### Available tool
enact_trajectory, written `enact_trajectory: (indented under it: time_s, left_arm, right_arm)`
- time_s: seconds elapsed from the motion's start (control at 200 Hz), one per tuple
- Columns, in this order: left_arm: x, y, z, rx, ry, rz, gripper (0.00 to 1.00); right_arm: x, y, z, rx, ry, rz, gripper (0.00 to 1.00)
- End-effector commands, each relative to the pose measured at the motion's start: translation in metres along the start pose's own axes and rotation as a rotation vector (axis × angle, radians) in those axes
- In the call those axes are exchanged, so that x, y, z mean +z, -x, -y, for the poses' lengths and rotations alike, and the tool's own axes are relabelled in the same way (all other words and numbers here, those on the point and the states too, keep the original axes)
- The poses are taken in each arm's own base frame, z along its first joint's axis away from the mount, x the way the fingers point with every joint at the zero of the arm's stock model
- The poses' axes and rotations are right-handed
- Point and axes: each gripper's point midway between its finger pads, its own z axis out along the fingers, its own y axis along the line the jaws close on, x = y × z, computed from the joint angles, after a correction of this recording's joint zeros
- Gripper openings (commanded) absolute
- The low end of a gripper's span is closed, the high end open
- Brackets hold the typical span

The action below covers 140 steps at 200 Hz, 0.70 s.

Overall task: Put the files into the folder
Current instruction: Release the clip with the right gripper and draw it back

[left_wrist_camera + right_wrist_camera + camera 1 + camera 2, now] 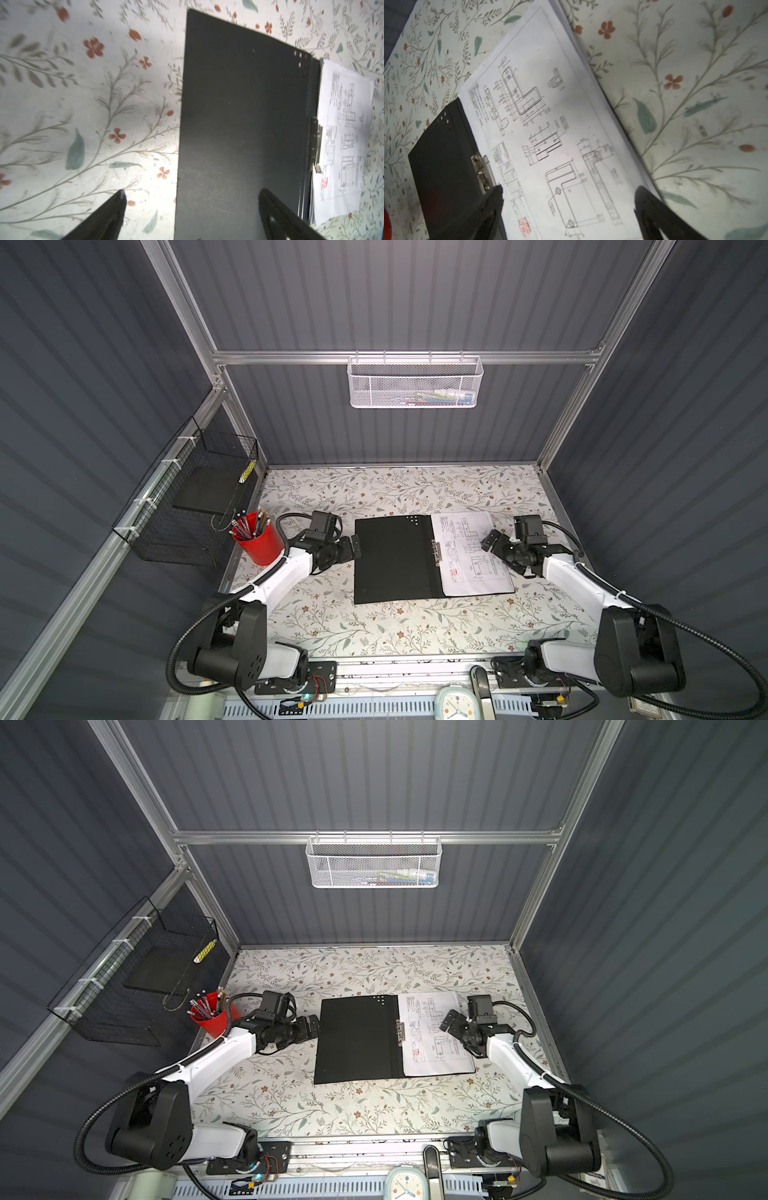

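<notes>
Files [469, 568] are laid on the 3 o'clock half of the open folder [395, 560], long axis 12 to 6 o'clock. Its bare cover's edge is found at 3 o'clock of the left gripper [355, 546], the nearer one. Both it and the right gripper [488, 541] are spread wide, empty.

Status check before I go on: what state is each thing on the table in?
folder: open flat on the table, black inside up
files: stacked on its right half, drawings facing up
spine clip: lever lying flat; hold on files unclear
left gripper: open, empty, at the folder's left edge
right gripper: open, empty, over the files
red cup: upright, holding pens
</notes>
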Motion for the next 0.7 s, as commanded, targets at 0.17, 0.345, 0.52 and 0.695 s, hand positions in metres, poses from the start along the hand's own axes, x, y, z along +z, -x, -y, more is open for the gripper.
enact_trajectory:
  time_s: [0.17,0.345,0.52,0.695]
  left_arm:
    - [0.031,-0.016,0.007,-0.006,-0.107,-0.076,1.00]
    - [0.042,-0.025,0.009,-0.023,-0.140,-0.120,1.00]
    - [0.052,-0.032,0.013,-0.046,-0.180,-0.170,1.00]
    - [0.059,-0.034,0.026,-0.071,-0.267,-0.205,1.00]
  right_arm:
    - [0.027,-0.002,0.021,0.048,0.083,-0.071,0.99]
    - [0.039,-0.013,0.018,0.130,0.123,-0.167,0.99]
    - [0.043,-0.020,0.024,0.197,0.110,-0.197,0.99]
    - [0.040,-0.025,0.011,0.241,0.185,-0.229,0.99]
